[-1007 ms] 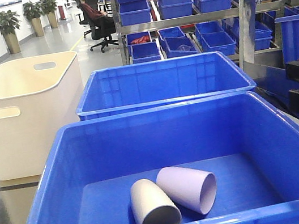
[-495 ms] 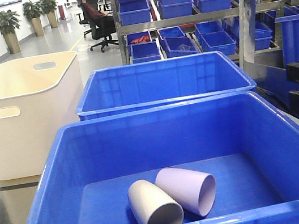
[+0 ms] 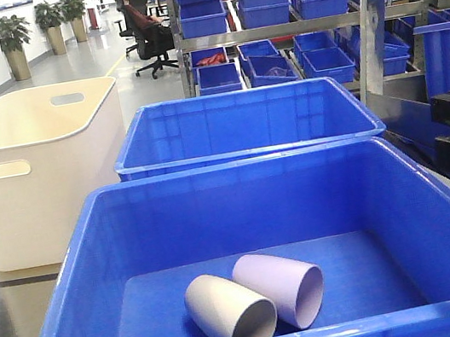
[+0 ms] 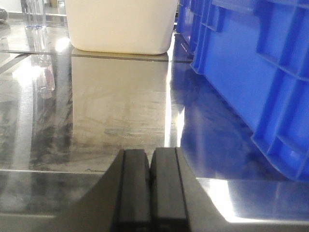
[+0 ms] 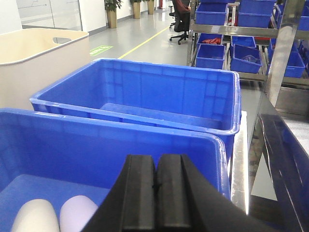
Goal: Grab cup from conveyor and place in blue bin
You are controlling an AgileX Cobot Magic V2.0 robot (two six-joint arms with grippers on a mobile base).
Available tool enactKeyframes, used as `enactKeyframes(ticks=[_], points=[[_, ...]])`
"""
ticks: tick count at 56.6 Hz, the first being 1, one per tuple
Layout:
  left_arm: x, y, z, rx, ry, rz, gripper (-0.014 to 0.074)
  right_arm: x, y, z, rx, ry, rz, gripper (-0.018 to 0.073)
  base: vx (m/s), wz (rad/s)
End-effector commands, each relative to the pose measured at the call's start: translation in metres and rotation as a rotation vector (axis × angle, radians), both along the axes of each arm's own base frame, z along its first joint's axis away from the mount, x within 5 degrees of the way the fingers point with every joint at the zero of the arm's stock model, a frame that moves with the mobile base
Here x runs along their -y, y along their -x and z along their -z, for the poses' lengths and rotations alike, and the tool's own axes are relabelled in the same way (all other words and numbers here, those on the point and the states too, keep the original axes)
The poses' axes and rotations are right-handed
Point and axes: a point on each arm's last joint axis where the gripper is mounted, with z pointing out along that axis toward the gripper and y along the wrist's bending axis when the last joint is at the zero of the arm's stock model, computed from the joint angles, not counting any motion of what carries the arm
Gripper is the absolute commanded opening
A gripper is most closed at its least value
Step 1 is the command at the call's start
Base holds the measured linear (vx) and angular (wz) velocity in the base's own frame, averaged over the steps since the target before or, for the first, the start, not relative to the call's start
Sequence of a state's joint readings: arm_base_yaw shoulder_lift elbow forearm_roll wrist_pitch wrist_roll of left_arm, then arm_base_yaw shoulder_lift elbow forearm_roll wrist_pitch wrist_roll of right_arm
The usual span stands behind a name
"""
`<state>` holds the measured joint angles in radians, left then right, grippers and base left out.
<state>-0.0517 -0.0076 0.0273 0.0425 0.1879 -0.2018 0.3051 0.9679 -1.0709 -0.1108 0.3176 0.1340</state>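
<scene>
Polished steel bench (image 4: 116,111) gleams under the left gripper (image 4: 150,188), whose jaws are pressed together on nothing, low beside the outer wall of the near blue bin (image 3: 235,175). Over on the right, the right gripper (image 5: 155,193) hangs above that same bin's near right rim, jaws likewise closed and empty.

And down on the bin floor, there's the action: the grey cup (image 3: 228,310) has rolled a touch leftward over the last second and now lies on its side, touching the lilac cup (image 3: 281,287), which has also nudged left and settled. Both mouths face near-right.

So the cups are in the bin, not on the conveyor, whose edge shows at the right. My read: this delivery is done, and the next cup will need a fresh reach to the belt.
</scene>
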Motion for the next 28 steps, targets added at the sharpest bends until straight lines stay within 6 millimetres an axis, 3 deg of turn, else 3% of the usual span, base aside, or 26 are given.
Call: enactKeyframes(ticks=[1,9,15,28], points=[[0.0,0.0,-0.004,0.075,0.012,0.001,-0.0006,0.001,0.006,-0.02,0.123,-0.023,-0.007,-0.0013,0.0,0.0],[0.0,0.0,-0.004,0.075,0.012,0.001,-0.0006,0.002,0.008,-0.021,0.124,-0.023,-0.006,-0.0013,0.0,0.0],[0.0,0.0,-0.004,0.075,0.012,0.001,-0.0006,0.007,0.023,-0.029,0.151,-0.05,-0.008,-0.0011,0.0,0.0],[0.0,0.0,-0.004,0.075,0.012,0.001,-0.0006,0.026,0.096,-0.045,0.161,-0.193,-0.047,-0.0009,0.0,0.0]])
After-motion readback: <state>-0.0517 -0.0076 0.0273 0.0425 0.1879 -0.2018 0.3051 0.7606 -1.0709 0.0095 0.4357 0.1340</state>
